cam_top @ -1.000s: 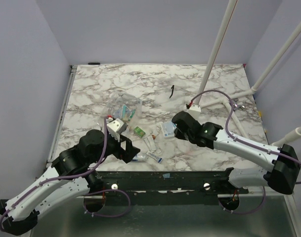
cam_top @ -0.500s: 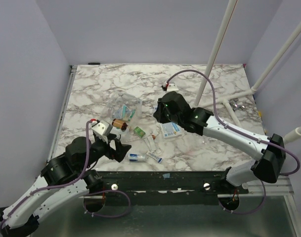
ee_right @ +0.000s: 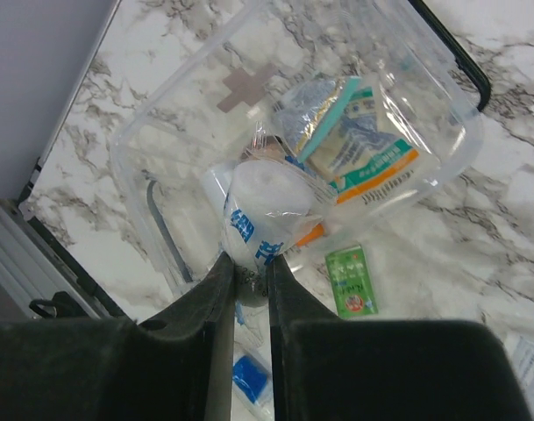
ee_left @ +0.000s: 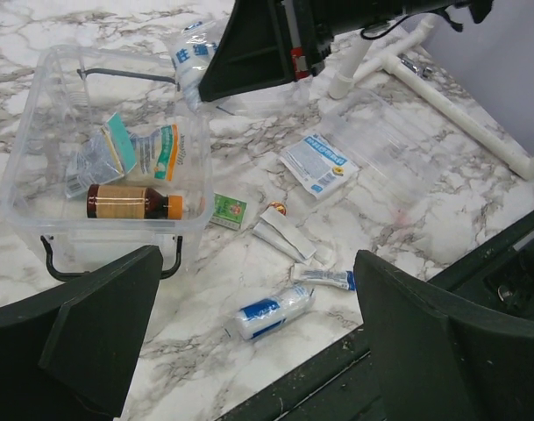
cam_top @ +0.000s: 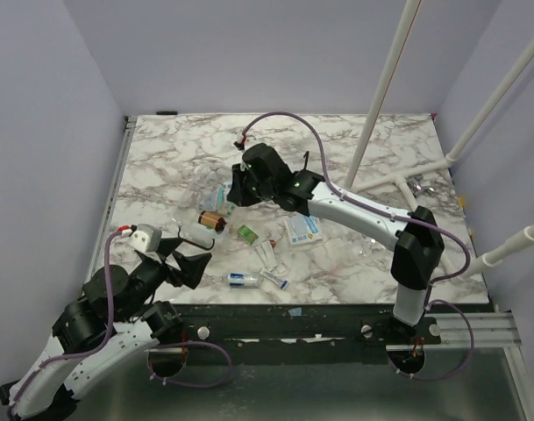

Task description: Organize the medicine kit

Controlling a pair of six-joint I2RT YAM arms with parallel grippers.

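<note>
Pinching white wrapped roll [ee_right: 259,210] above medicine kit [ee_left: 100,241]: right gripper [ee_right: 249,267] | left gripper [ee_left: 256,263]: spread wide

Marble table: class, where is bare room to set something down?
Bare: far strip of table behind the medicine kit, across to the white pipes. Crowded: near edge, between kit and blue-white packet, around green box and gauze roll.

- The right gripper [ee_right: 249,263], clamped on a wrapped roll [ee_right: 258,210], has been carried left, over the medicine kit [ee_left: 25,175].
- The left gripper [cam_top: 186,257] has been drawn back, near-left.
</note>
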